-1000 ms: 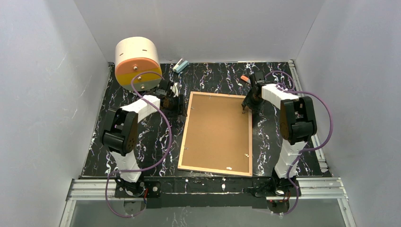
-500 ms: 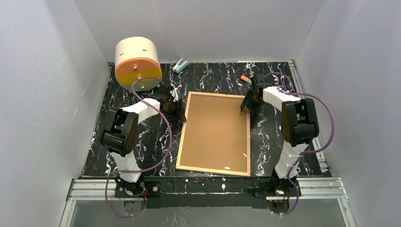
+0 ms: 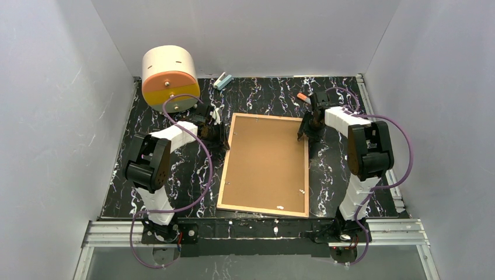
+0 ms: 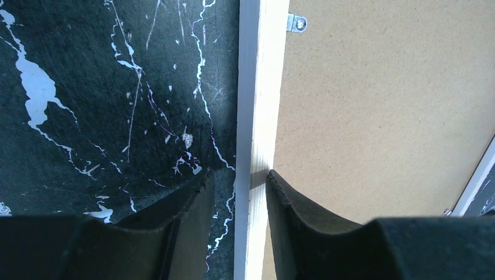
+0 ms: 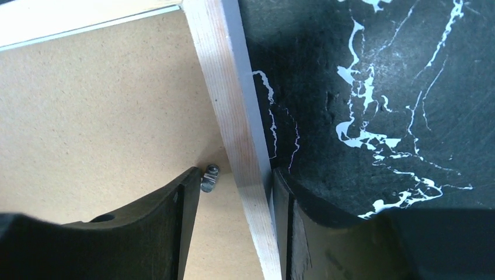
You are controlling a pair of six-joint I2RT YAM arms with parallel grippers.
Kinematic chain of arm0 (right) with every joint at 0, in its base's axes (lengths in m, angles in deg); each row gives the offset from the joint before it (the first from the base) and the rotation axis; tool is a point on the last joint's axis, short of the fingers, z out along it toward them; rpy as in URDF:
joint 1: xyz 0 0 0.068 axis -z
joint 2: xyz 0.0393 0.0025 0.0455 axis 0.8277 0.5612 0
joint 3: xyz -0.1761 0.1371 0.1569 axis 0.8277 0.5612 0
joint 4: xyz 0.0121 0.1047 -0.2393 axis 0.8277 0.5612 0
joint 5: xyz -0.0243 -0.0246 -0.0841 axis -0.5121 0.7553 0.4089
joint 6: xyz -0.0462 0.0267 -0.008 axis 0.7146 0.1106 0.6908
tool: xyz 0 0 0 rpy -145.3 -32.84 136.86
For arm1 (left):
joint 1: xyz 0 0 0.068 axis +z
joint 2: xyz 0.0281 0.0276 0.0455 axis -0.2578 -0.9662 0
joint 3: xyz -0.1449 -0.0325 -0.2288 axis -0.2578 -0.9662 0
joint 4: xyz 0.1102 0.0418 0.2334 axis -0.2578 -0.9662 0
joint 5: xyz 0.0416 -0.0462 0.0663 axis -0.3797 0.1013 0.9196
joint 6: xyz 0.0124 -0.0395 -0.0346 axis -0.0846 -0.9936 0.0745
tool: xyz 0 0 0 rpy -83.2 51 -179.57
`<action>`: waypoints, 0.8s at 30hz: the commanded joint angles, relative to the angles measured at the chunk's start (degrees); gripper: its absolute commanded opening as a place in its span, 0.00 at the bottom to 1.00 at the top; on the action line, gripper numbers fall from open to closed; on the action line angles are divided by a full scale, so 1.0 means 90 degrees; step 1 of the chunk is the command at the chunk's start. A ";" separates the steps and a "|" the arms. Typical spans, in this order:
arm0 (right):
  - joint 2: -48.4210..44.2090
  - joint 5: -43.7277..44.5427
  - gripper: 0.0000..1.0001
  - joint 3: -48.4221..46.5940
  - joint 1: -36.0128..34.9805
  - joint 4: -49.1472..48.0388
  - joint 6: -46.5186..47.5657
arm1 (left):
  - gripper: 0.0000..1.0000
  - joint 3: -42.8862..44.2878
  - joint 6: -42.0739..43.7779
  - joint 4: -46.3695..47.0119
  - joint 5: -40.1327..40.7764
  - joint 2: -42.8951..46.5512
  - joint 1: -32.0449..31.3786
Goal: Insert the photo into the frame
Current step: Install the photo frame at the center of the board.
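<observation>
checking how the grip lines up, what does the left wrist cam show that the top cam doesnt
Only the left wrist view: the left gripper straddles the wooden rim of the frame, a gap showing between rim and outer finger, and a small metal tab sits on the backing board.
Only the top view: the whole frame lying back up, the right gripper at its opposite rim, a cream and orange drum, a small blue item and an orange item.
Both: frame, backing board, black marbled table.

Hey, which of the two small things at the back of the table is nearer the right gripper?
The orange one, just beyond the right gripper; the pale teal one lies farther left.
</observation>
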 commanded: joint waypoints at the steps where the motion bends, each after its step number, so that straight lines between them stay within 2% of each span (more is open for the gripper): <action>1: 0.0039 -0.0507 0.55 0.0111 -0.0086 0.0353 0.0842 | 0.36 0.0065 0.0022 -0.0182 0.0126 -0.0132 -0.0015; 7: -0.0012 -0.0320 0.34 0.0062 -0.0083 0.0375 0.1264 | 0.35 0.0196 0.0046 -0.0270 0.0242 -0.0208 -0.0016; 11: -0.0028 -0.0286 0.32 -0.0048 -0.0082 0.0380 0.1333 | 0.35 0.0209 0.0052 -0.0295 0.0270 -0.0218 -0.0017; 13: -0.0018 -0.0324 0.36 -0.0107 -0.0082 0.0387 0.1312 | 0.35 0.0204 0.0056 -0.0306 0.0273 -0.0222 -0.0018; 18: -0.0107 -0.0317 0.56 -0.0234 -0.0081 0.0526 0.1011 | 0.35 0.0195 0.0081 -0.0336 0.0292 -0.0194 -0.0020; 24: -0.0445 -0.0363 0.61 -0.0269 0.0059 0.0530 0.0601 | 0.35 0.0177 0.0120 -0.0339 0.0311 -0.0082 -0.0016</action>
